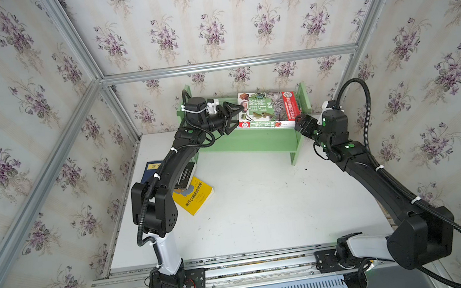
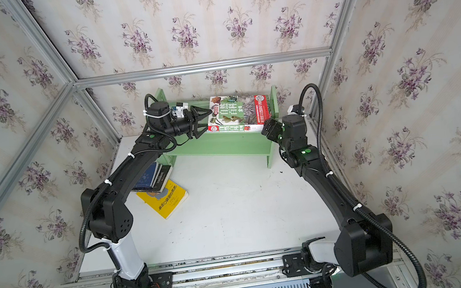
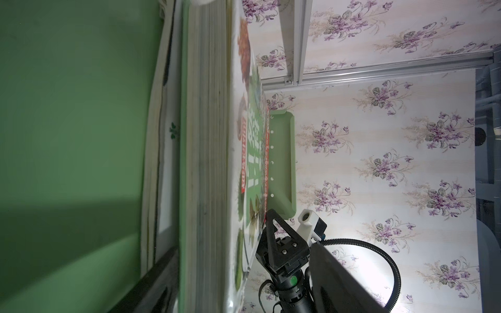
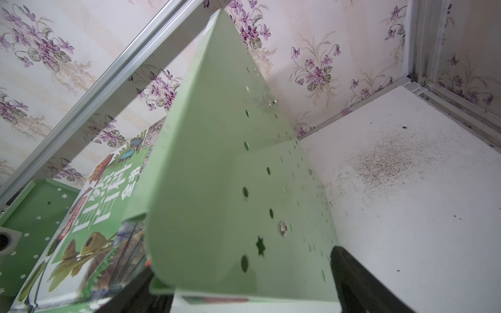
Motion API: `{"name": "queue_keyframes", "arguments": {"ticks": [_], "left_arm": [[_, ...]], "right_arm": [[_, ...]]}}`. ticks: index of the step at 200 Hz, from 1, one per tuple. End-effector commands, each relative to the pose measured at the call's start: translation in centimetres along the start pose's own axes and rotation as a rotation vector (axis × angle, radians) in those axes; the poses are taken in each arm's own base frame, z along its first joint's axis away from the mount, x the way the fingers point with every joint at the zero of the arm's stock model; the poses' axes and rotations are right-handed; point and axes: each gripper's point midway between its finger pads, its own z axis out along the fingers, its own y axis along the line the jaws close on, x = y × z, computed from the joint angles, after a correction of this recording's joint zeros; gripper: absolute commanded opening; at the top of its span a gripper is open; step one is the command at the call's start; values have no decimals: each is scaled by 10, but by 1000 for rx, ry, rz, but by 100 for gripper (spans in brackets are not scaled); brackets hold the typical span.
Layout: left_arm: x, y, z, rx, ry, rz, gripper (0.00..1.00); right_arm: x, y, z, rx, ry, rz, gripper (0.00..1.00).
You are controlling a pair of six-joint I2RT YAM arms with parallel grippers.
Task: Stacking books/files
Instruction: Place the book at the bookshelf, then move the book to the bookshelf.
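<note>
The thick green-and-red nature book [image 1: 268, 107] [image 2: 237, 111] lies flat on top of the green shelf [image 1: 253, 142] [image 2: 223, 145], over a thin pale book [image 3: 161, 151]. My left gripper [image 1: 235, 119] [image 2: 203, 123] [image 3: 244, 294] is open at its left end. One finger stands above the cover and one below, neither pressing. My right gripper [image 1: 300, 120] [image 2: 269, 126] [image 4: 244, 294] is open at the shelf's right front corner, its jaws either side of the end panel [image 4: 217, 162]. On the table at the left, a yellow book [image 1: 198, 198], a black one [image 1: 187, 174] and a navy one [image 1: 152, 170] overlap, partly under my left arm.
The shelf stands against the back wall with an upright panel at each end [image 1: 304, 98]. Wallpapered walls and aluminium frame rails [image 1: 228, 64] close in the white table [image 1: 261, 206] on three sides. Both arm bases sit on the front rail [image 1: 238, 269].
</note>
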Motion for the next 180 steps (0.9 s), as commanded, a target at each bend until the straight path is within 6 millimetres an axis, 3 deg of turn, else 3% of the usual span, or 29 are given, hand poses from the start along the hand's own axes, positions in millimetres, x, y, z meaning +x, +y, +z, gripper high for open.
{"name": "queue_keyframes", "arguments": {"ticks": [1, 53, 144, 180], "left_arm": [[-6, -25, -5, 60, -20, 98, 77], [-7, -30, 0, 74, 0, 114, 77], [-12, -1, 1, -57, -41, 167, 86], [-7, -10, 10, -35, -14, 187, 86]], "right_arm": [[32, -35, -3, 146, 116, -39, 88], [31, -33, -3, 141, 114, -24, 88], [30, -33, -4, 141, 112, -19, 88], [30, -33, -5, 142, 118, -25, 88]]}}
